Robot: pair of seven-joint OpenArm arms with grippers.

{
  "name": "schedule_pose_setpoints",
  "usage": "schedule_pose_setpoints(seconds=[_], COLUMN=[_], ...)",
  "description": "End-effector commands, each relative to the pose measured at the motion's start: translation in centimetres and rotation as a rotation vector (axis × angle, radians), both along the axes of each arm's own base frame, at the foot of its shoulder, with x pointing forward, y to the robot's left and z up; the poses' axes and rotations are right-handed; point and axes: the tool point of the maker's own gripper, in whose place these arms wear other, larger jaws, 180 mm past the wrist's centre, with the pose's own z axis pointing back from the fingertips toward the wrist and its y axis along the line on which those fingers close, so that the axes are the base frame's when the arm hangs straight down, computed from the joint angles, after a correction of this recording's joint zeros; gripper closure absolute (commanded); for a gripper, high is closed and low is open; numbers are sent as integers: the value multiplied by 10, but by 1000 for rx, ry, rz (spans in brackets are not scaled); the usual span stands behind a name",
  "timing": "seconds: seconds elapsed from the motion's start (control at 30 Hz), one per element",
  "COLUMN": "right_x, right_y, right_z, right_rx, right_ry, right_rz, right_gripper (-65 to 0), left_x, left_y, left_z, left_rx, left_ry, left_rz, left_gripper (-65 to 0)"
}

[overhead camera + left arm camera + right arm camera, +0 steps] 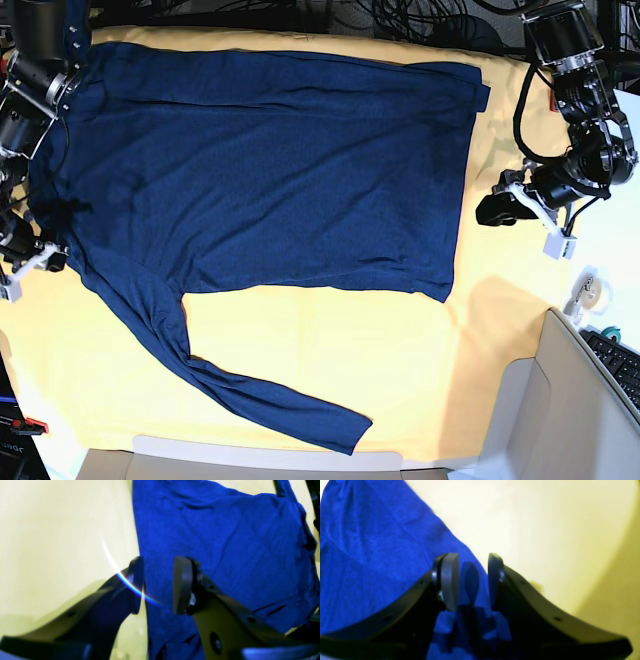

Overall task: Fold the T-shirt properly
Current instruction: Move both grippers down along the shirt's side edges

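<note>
Currently the T-shirt (270,160) is spread flat on the yellow cloth (300,350) that covers the desk, with its dark blue body lying across the upper part of the base view. One long sleeve (215,375) is stretched out from the body and runs slantwise toward the near edge of the cloth. The hem side of the garment is found toward the right of that view, the shoulder side toward the left.

The left pincer (158,585) is seen from its wrist camera with the two pads apart, and nothing is held between them. It is placed above the straight edge of the T-shirt (225,542), where the fabric meets the yellow cloth (62,530); one pad is over the cloth and the other over the fabric.

The right pincer (473,581) is also shown released, with a clear gap between the pads. It hangs over the border of the T-shirt (370,555), and its shadow is cast on the blue fabric below. The pads do not touch the fabric.

A keyboard (622,362) is partly visible at the right edge.
</note>
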Motion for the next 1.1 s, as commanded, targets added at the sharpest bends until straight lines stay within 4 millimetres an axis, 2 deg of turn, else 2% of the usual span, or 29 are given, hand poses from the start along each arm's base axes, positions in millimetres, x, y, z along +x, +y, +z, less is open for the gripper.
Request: schedule_pose_setpoints(seconds=[0.0,0.3,0.43,0.57,0.63,0.8,0.93,1.07], right_x=[19,19,15,-1,-3,-17,-26,-26], right_y=[-8,-5,-12,-24,-28,-34,-44,-42], right_z=[34,32,31,21,22,5,-1,-4], right_rx=[-29,-30,-31,-13,-17,6,56,70], right_ry=[-100,-94,-91,-78,-78,-44,-45,-38], right_rz=[8,21,5,-45,-51,-76,-136,-140], right_gripper=[-196,-199,-199,-205,-240,-370,-374,-374], left_x=[7,1,0,0,0,0,-4,-4], left_y=[3,4,4,4,4,4,4,4], left_z=[13,7,6,6,6,6,3,3], left_rx=[8,8,8,8,8,8,8,8], left_ry=[-42,-23,-22,-22,-22,-20,-10,-10], left_rz=[-5,-3,-3,-3,-3,-3,-3,-3], left_gripper=[-202,-202,-202,-202,-202,-202,-202,-202])
